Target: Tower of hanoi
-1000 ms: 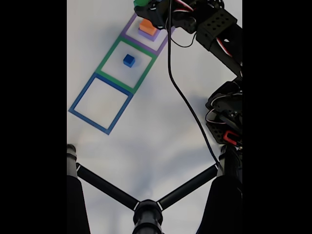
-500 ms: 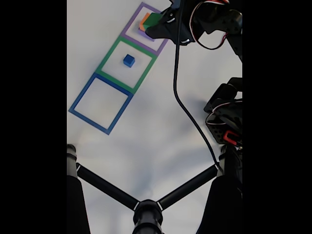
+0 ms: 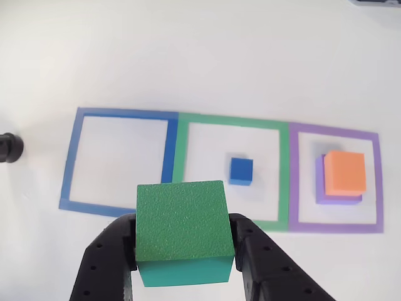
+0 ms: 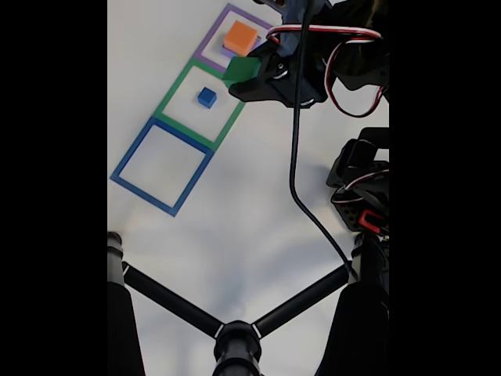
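A white table (image 3: 188, 56) carries three taped squares in a row, with the green outline (image 3: 232, 175) in the middle. To its right in the other view, the purple outline (image 3: 335, 182) holds the purple block (image 3: 321, 188) with the orange block (image 3: 344, 172) stacked on it. The gripper (image 3: 183, 251), jaws clamped on the green block (image 3: 182, 219), holds it in the air over the green outline's corner beside the purple outline. The blue block (image 3: 241, 171) sits inside the green outline. The likely risk: lowered here, the green block could straddle the tape or land on the smaller blue block, breaking the puzzle's rule.
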`<action>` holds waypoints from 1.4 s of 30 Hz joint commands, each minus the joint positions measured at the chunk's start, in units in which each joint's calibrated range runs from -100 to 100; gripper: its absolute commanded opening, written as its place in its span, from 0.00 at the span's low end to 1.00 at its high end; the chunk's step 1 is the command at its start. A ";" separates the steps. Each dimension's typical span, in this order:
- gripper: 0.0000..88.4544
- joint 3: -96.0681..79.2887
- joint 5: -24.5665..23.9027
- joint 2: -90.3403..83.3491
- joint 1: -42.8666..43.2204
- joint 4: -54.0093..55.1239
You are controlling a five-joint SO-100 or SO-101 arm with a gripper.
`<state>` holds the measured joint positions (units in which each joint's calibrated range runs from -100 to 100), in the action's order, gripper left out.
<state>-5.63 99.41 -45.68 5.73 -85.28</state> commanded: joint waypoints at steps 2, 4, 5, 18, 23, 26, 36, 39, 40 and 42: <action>0.07 -16.86 0.59 -4.16 2.84 17.01; 0.07 -24.94 0.59 -4.88 3.53 25.75; 0.07 -28.58 0.59 -5.05 3.91 30.12; 0.07 -65.47 0.59 6.09 10.47 87.10; 0.08 -71.92 0.59 15.23 11.84 102.96; 0.08 -72.38 0.59 22.76 12.15 110.49; 0.07 -66.56 0.59 48.40 13.98 132.02; 0.07 -63.47 0.59 53.29 14.66 134.04; 0.07 -62.29 0.59 54.65 14.89 134.29; 0.07 -60.47 0.59 56.81 15.27 134.77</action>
<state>-70.41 99.41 8.90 20.02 46.89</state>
